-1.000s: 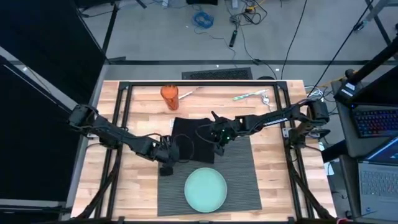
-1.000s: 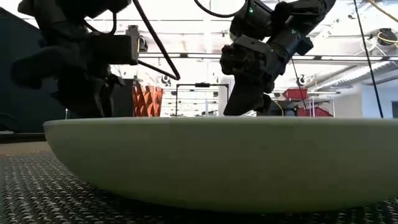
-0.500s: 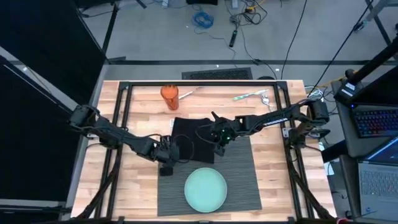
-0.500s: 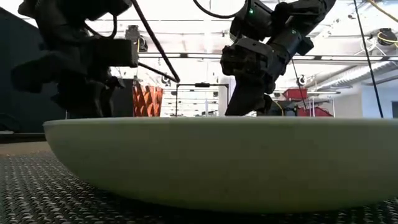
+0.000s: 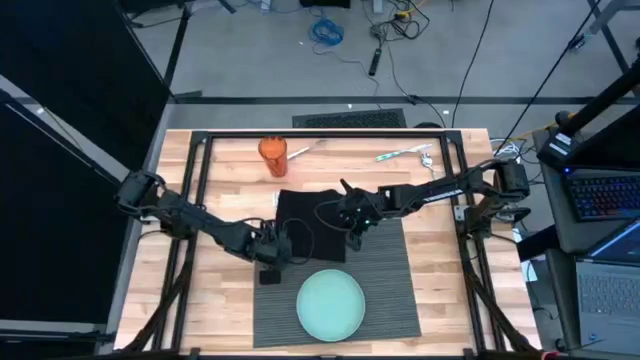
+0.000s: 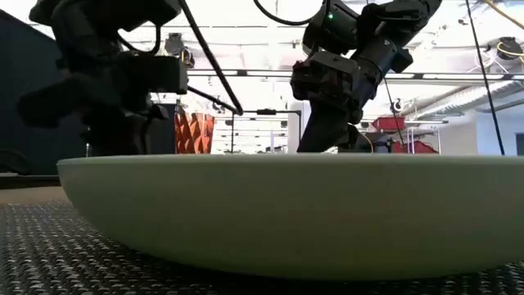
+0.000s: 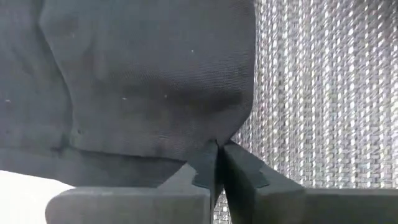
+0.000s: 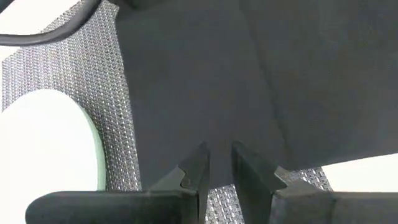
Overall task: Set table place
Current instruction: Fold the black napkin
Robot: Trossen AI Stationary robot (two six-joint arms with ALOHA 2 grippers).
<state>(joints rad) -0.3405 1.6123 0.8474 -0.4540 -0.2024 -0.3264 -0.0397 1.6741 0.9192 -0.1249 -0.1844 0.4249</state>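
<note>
The black napkin [image 5: 305, 225] lies across the far left part of the dark grey ribbed placemat [image 5: 385, 270] on the wooden table [image 5: 220, 300]. The pale teal plate [image 5: 331, 305] sits on the placemat's near half. My left gripper [image 5: 270, 254] is at the napkin's near left corner and is shut on it. My right gripper [image 5: 352, 228] stands at the napkin's right edge, with its fingers a little apart. In the low view the plate [image 6: 295, 213] hides both places of contact. My left gripper pinches a corner of the napkin [image 7: 214, 138] between its two fingers [image 7: 202, 163]. The cloth spreads away from the fingertips, with the placemat [image 7: 323, 93] beside it. Whether it has one layer or several, I cannot tell. My right gripper has the napkin's edge [image 8: 219, 177] between its two fingers [image 8: 196, 163], which stand a little apart with the cloth in the gap. The napkin [image 8: 249, 81] spreads out ahead of the fingers over the placemat [image 8: 112, 93].
An orange cup [image 5: 272, 155] stands at the table's far side, left of centre. A pale green utensil [image 5: 405, 153] lies at the far right. The black metal frame [image 5: 200, 180] runs along the table's edges. Bare wood lies to the left of the placemat.
My left gripper has shifted a little toward the table's right and near edges, still shut on the napkin's corner. My right gripper has kept still.
</note>
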